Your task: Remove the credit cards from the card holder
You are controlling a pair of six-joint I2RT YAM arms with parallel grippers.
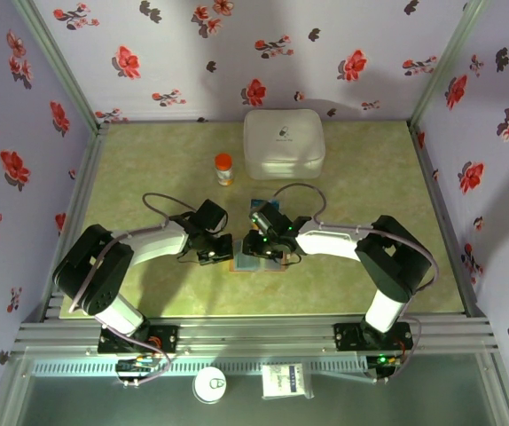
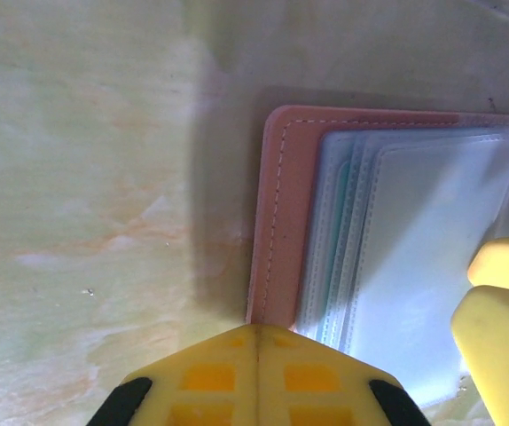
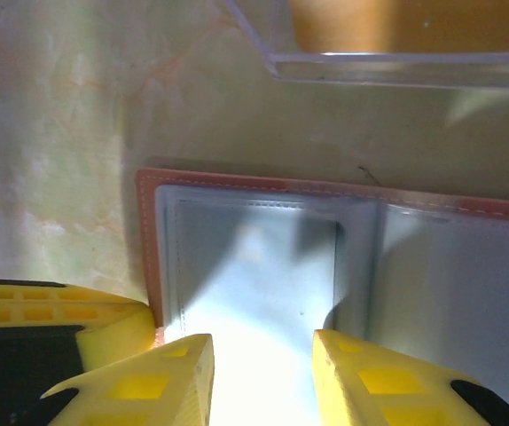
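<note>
Top external: holder [image 1: 256, 267] lies open on the counter [image 1: 148, 160], between both pincers.
Left pincer [image 2: 256, 335] is closed at its corner; right pincer [image 3: 262, 342] stands narrowly apart over a blue-grey panel.

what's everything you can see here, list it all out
card holder: one, brown border, clear sleeves, open between the grippers
case: one, white, rounded, far middle of table
small bottle: one, orange cap, left of case
clear plastic box: one, transparent, just beyond holder
round lid: one, white, ledge below table
packet: one, white, same ledge
table: one, pale green marbled
left gripper: one, yellow fingers, shut at holder's edge
right gripper: one, yellow fingers, open over holder
</note>
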